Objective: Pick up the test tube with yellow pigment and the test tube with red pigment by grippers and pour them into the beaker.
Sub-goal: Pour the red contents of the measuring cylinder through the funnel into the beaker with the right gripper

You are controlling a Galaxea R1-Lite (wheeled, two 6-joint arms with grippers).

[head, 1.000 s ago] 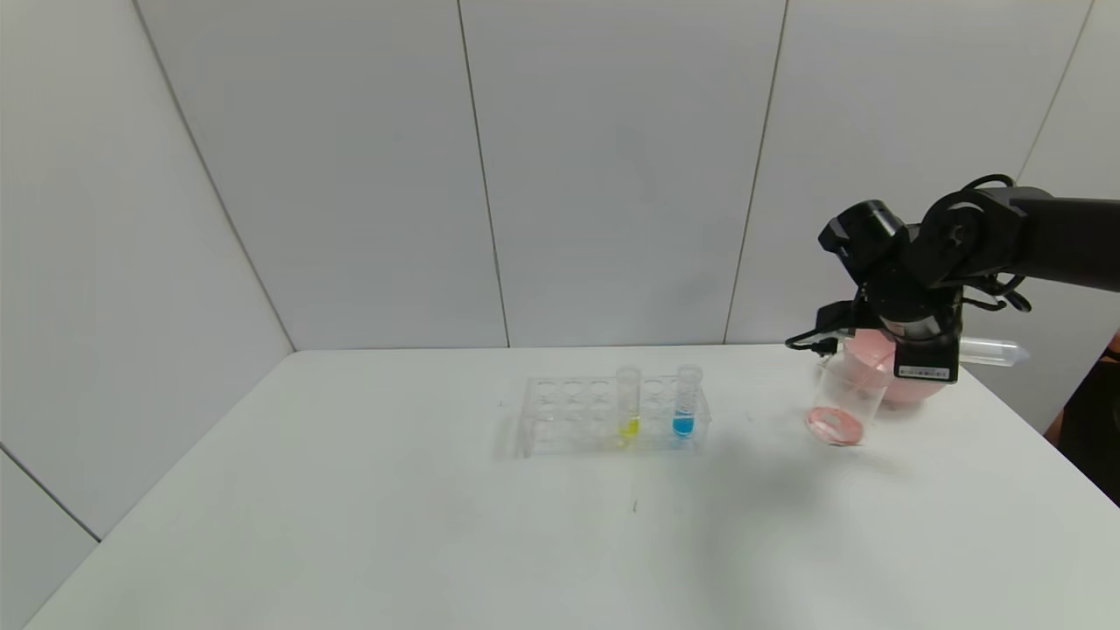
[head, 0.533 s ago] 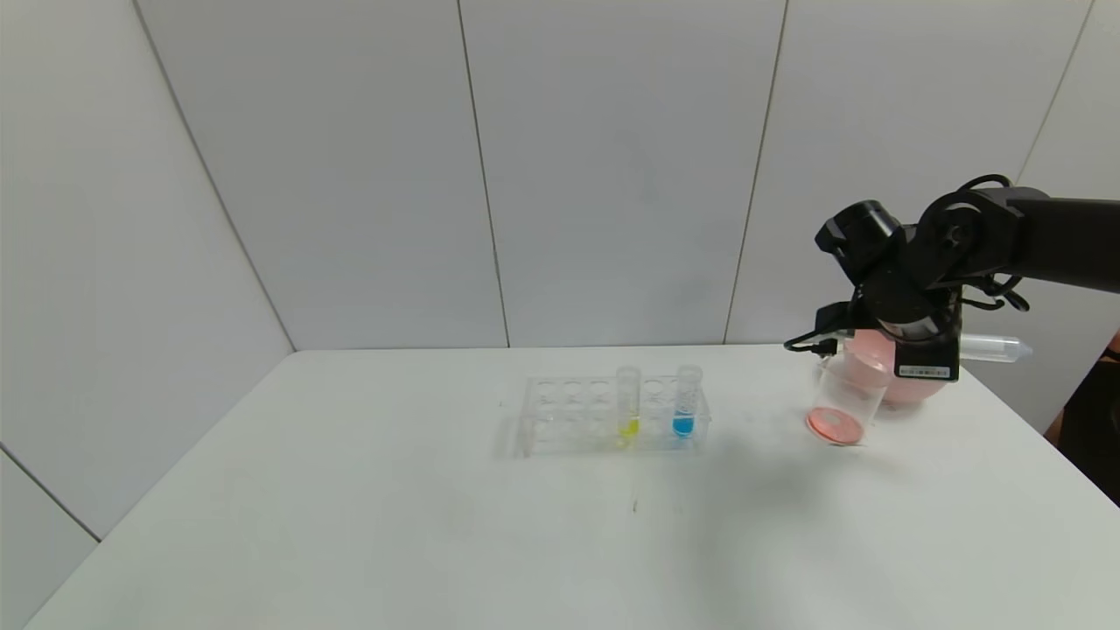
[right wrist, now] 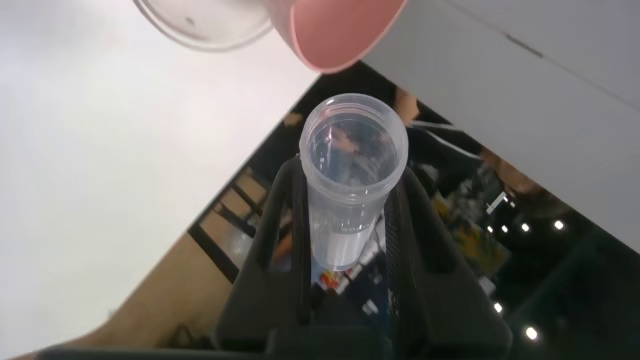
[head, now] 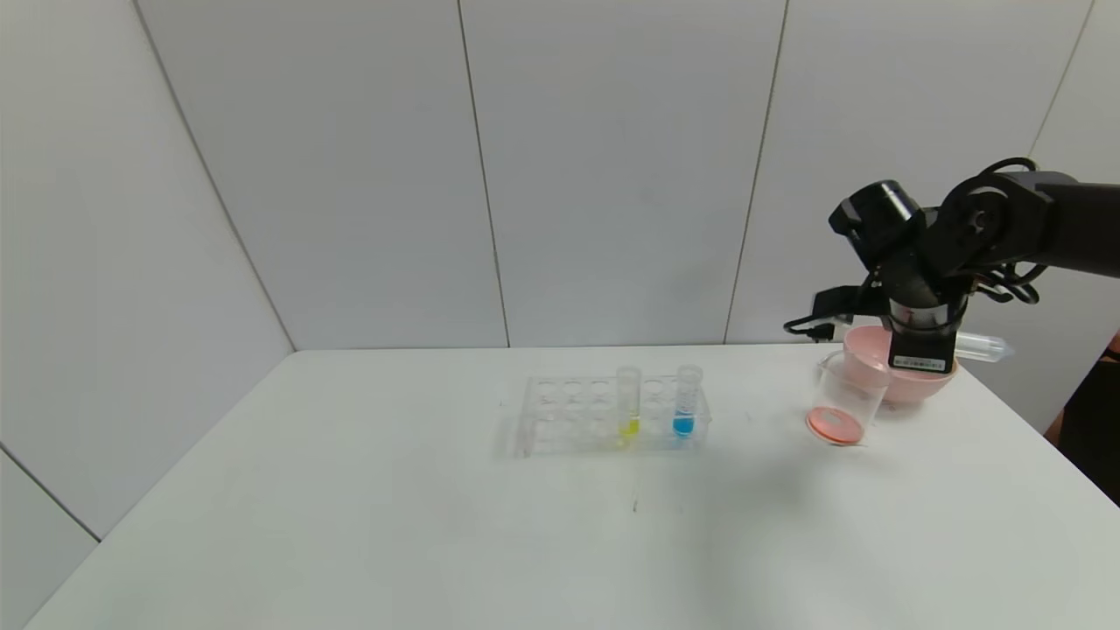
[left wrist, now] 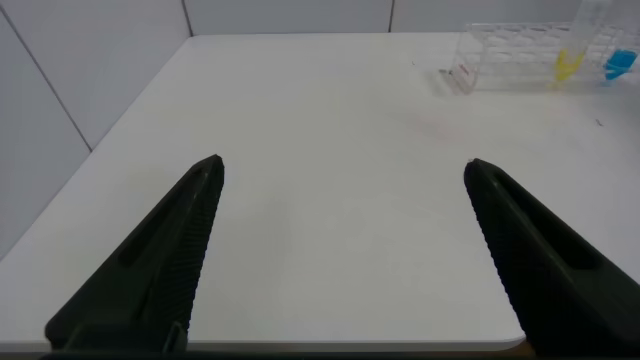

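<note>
Test tube with yellow pigment [head: 628, 404] stands upright in the clear rack [head: 569, 416] at the centre of the head view. It sits just left of the blue tube [head: 687, 402], long axis vertical, mouth up, yellow at the bottom.

My right gripper [right wrist: 350, 240] is at the right edge of the head view, above the pink bowl [head: 910, 385]. It is clenched on the test tube with red pigment [head: 984, 347]. That tube lies about horizontal, round end poking toward the right edge, and it looks drained; no red shows in it. The beaker [head: 844, 398] stands on the desk [head: 437, 525] just left of the bowl, with red liquid in its bottom.

Key relation: the yellow tube is well apart from my right gripper, off to frame-left, past the beaker. That gripper is occupied.

My left gripper [left wrist: 345, 168] does not show in the head view. In the left wrist view its fingers are spread wide with nothing between them. It hovers over bare desk, and the rack is far off at the upper right of that frame.

Judgement: the red pour is done and yellow is next. The free left gripper is the likely one to take it. It needs a side-on approach across the vertical axis, gripping above the rack top. Which arm is nearer, I cannot tell.
</note>
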